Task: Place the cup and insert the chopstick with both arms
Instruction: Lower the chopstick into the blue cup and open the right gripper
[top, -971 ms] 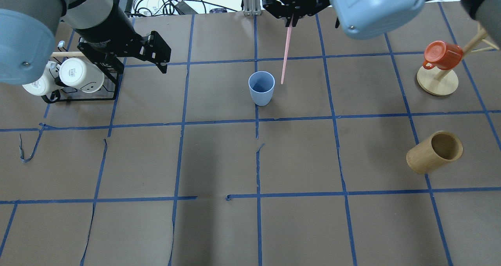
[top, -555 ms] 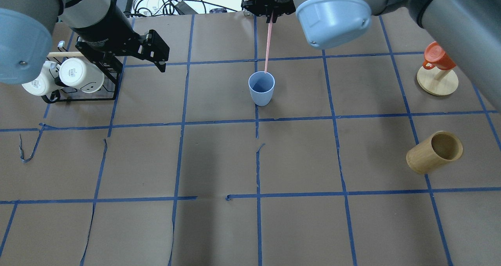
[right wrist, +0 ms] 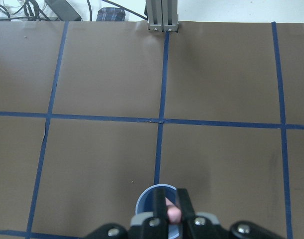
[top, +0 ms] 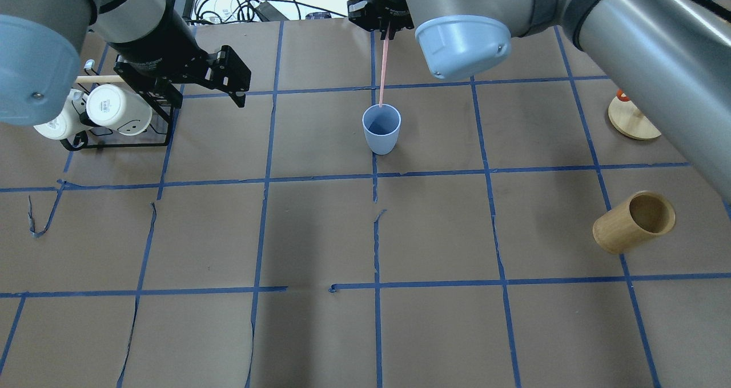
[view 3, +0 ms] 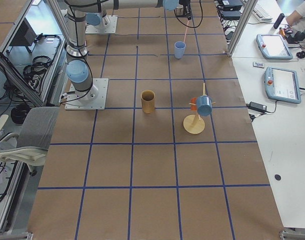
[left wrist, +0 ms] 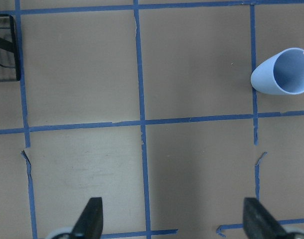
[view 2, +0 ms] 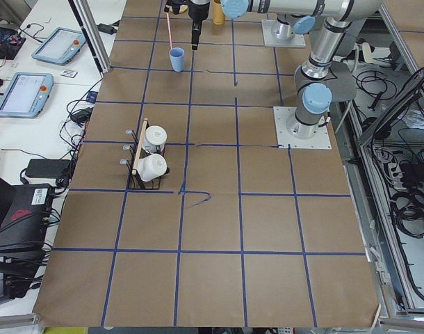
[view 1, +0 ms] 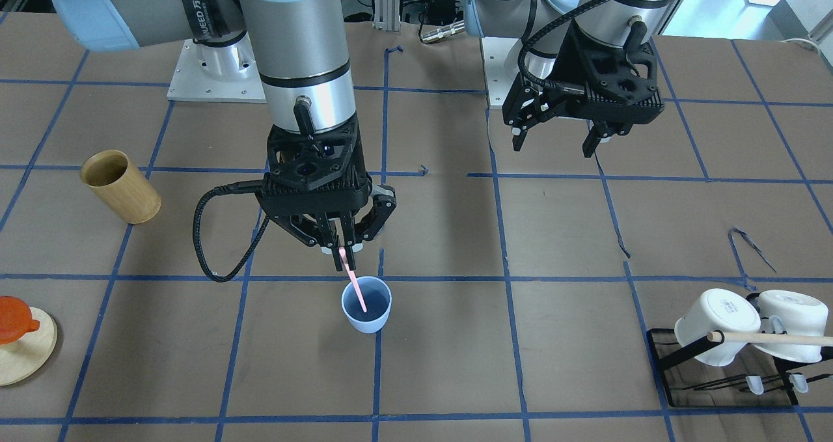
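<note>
The light blue cup [top: 381, 128] stands upright near the far middle of the table. It also shows in the front view [view 1: 366, 313], the left wrist view [left wrist: 281, 74] and the right wrist view [right wrist: 148, 199]. My right gripper [view 1: 343, 254] is directly above it, shut on a thin pink chopstick [view 1: 356, 287]. The stick hangs down with its lower end inside the cup's mouth. In the overhead view the chopstick [top: 383, 68] reaches from the right gripper [top: 387, 29] to the cup's far rim. My left gripper [top: 240, 91] is open and empty, well to the cup's left [view 1: 553, 148].
A black rack [top: 114, 139] with white mugs [top: 111, 109] stands at the far left under the left arm. A tan wooden cylinder [top: 634, 221] stands upright at the right. A wooden mug stand [view 1: 23, 351] holds an orange mug [view 1: 13, 319] at the far right.
My right gripper has moved left with the chopstick. The stick's lower end went from beside the cup's right to over and into its mouth. The left arm has hardly moved.
</note>
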